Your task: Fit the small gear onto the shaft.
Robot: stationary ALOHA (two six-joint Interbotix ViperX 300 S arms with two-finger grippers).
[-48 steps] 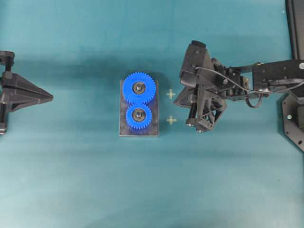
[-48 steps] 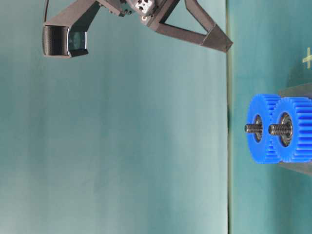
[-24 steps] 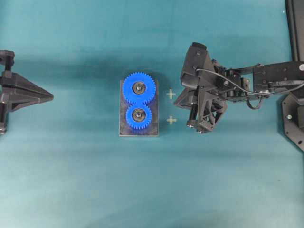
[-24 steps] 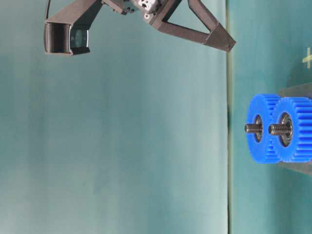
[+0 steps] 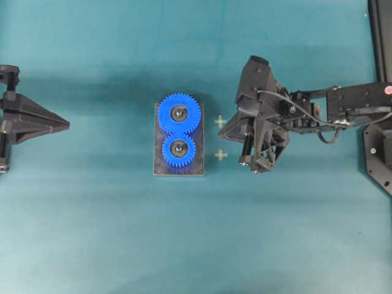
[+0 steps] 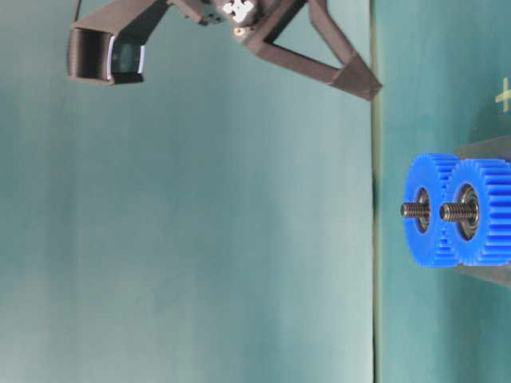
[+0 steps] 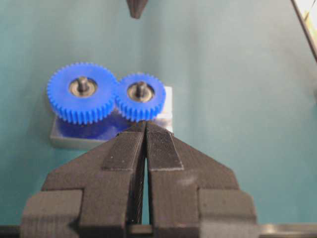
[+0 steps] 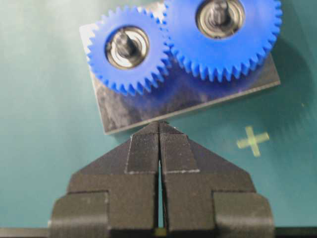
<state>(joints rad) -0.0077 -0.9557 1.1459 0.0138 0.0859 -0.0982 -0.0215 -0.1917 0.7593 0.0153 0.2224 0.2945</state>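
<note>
The small gear (image 5: 179,149) sits on the shaft (image 5: 179,147), on the grey plate (image 5: 198,166), and meshes with the larger blue gear (image 5: 179,113). It also shows in the left wrist view (image 7: 141,96), the right wrist view (image 8: 128,49) and the table-level view (image 6: 487,210). My right gripper (image 5: 222,134) is shut and empty. It hovers just right of the plate, raised off the table, with its tip (image 8: 159,124) pointing at the plate edge. My left gripper (image 5: 66,124) is shut and empty, far to the left, and its tip (image 7: 145,124) faces the gears.
Two yellow cross marks (image 5: 220,121) (image 5: 221,155) lie on the teal table between the plate and my right gripper. A black stand (image 5: 381,37) runs along the right edge. My right gripper's tip (image 7: 136,7) shows at the top of the left wrist view.
My right arm has shifted and tilted slightly beside the plate, still shut. The gears, the plate and my left arm have not moved.
</note>
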